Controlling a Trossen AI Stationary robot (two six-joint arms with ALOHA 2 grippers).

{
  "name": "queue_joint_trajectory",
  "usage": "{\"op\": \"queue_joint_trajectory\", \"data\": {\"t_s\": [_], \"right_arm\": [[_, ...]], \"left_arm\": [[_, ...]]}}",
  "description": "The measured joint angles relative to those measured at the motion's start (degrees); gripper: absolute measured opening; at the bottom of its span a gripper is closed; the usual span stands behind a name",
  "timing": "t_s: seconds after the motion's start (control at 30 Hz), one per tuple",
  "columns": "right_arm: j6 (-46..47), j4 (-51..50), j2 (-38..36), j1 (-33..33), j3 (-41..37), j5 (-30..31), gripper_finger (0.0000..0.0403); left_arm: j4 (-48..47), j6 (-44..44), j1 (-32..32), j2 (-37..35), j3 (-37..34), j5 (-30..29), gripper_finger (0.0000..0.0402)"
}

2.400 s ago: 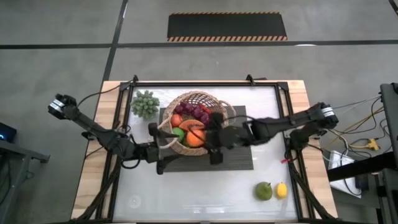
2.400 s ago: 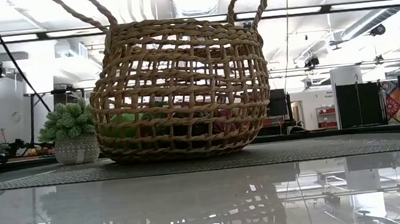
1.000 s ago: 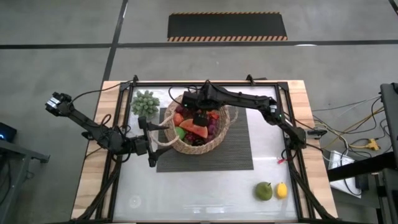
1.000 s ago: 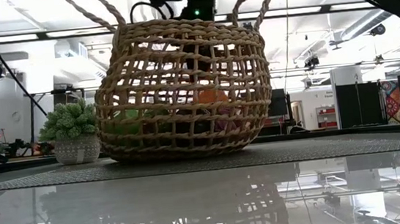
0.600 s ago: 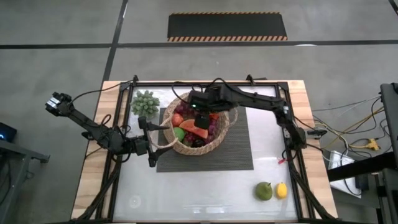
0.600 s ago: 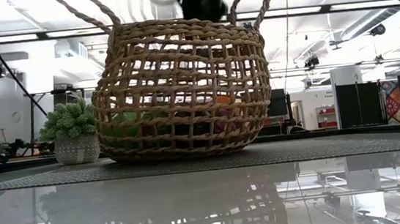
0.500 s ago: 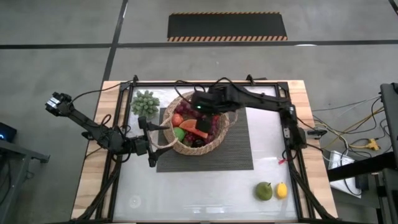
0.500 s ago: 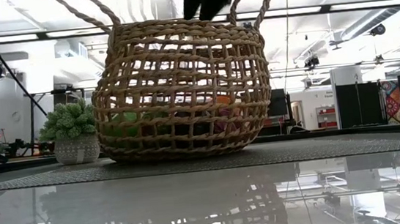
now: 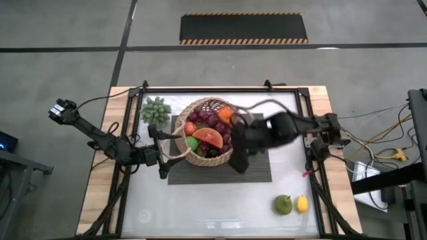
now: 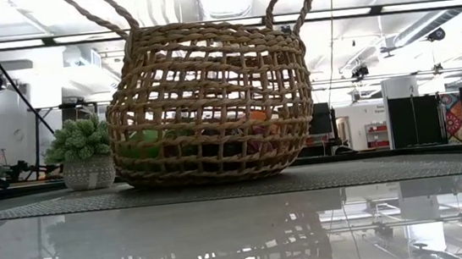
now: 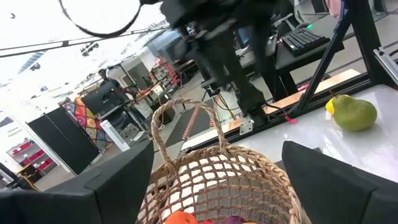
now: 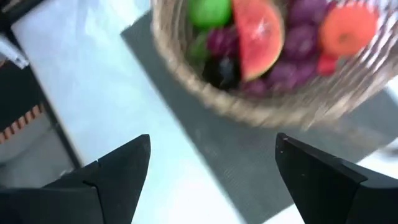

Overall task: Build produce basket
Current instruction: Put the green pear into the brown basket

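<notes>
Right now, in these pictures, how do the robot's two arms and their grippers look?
Both arms are dark, slim and jointed, with thin black cables along them. The left gripper and the right gripper each have two broad, flat, matte black fingers that taper to a blunt point. No markings show on them.

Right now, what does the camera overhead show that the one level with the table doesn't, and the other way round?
Only overhead: the green pear and yellow lemon lying outside, the watermelon slice, and the open left gripper by the basket's handle. Only table-level: the room behind. Both: the round tan wicker basket and small potted succulent.
</notes>
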Motion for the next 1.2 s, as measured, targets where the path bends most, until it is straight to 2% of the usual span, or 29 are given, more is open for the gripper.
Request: {"op": "queue_joint_trajectory", "data": {"t_s": [0.13,0.33,0.7,0.9,1.2], "right_arm": [[7.1,-0.1,0.7,5.5,-1.8,-1.4,0.0325],[16.6,-0.2,0.7,12.9,-10.9,-6.9,0.0325],[37.6,-0.2,0.1,22.3,-32.9,-23.4,0.0325],[39.4,1.7,-0.6,24.8,-41.8,-26.9,0.0325],[37.6,5.6,-0.9,25.5,-46.9,-26.7,0.0325]], "left_arm": [[0.0,0.0,0.0,0.0,0.0,0.0,0.0336],[0.0,0.0,0.0,0.0,-0.1,0.0,0.0336],[-0.1,-0.4,0.0,0.0,-0.2,0.1,0.0336],[-0.1,-0.4,0.0,0.0,-0.2,0.1,0.0336],[-0.2,-0.4,0.0,0.0,-0.3,0.1,0.0336]]}}
